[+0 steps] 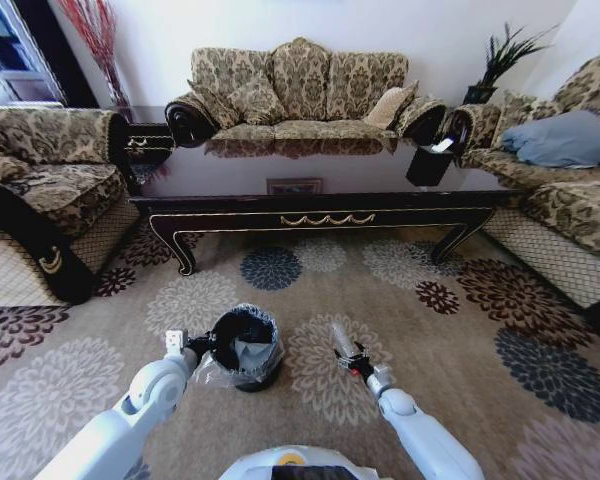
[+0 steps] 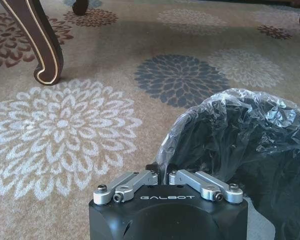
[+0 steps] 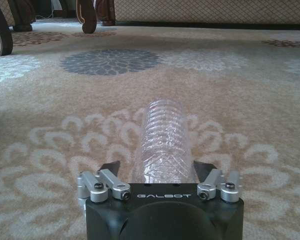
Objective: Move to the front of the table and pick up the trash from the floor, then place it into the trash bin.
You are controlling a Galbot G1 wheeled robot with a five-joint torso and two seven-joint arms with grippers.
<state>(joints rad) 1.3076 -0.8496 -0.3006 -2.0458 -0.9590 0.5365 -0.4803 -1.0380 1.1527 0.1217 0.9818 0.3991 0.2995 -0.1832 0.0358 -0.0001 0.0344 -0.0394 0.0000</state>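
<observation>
Clear plastic bottle (image 3: 165,142) lies between the open fingers of my right end effector (image 3: 162,172), low centre-frame, right of the trash bin (image 1: 245,345); dropping it in remains. Left end effector (image 2: 167,181) closed on the bin's liner rim.

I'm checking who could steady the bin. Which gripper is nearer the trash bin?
Left. The left gripper sits right against the trash bin at its liner rim. The right gripper is off to the bin's right, apart from it, closing on the bottle.
</observation>
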